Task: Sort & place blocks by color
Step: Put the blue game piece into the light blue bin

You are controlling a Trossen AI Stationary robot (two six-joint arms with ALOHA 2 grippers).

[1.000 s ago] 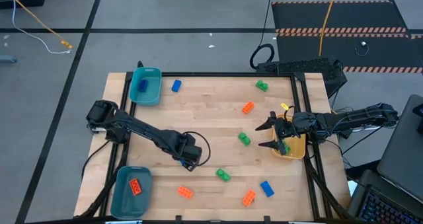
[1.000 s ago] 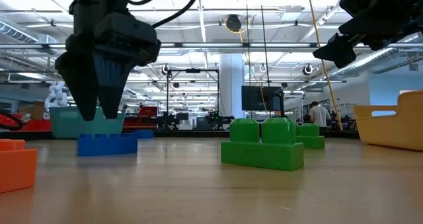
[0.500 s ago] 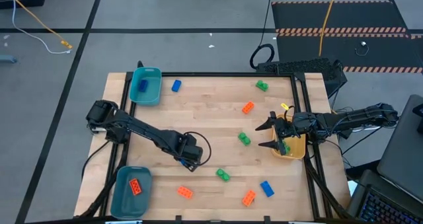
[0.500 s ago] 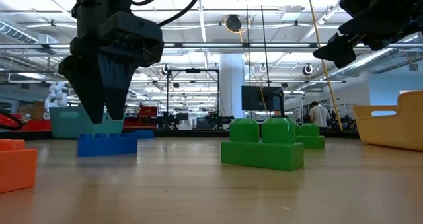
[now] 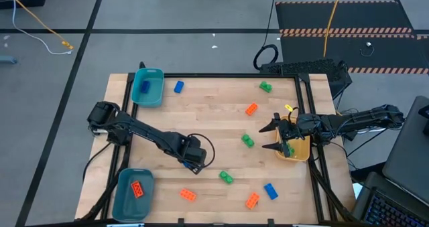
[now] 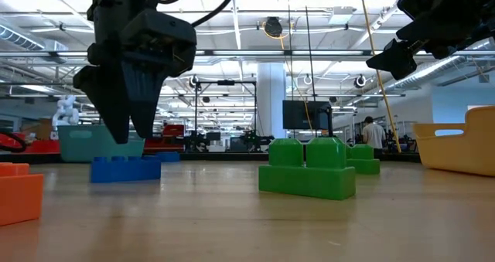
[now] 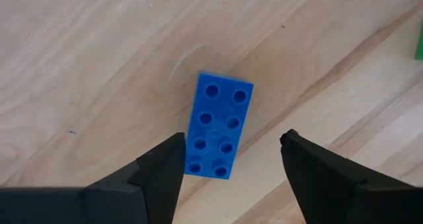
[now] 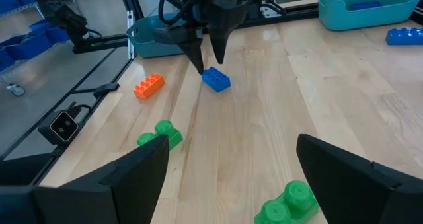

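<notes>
My left gripper hangs open over the table's middle, pointing down, just above a blue block that lies flat, studs up. In the left wrist view its fingers stand on either side of the block's near end. In the low view the fingertips are clear above the block. My right gripper waits open at the yellow-orange bin by the right edge. Other blue, orange and green blocks lie scattered on the table.
Teal bin at the far left holds a blue block; teal bin at the near left holds an orange block. Green blocks; orange blocks; blue blocks.
My left gripper has edged a little toward the table's right above the blue block, staying open. The block has not moved.
</notes>
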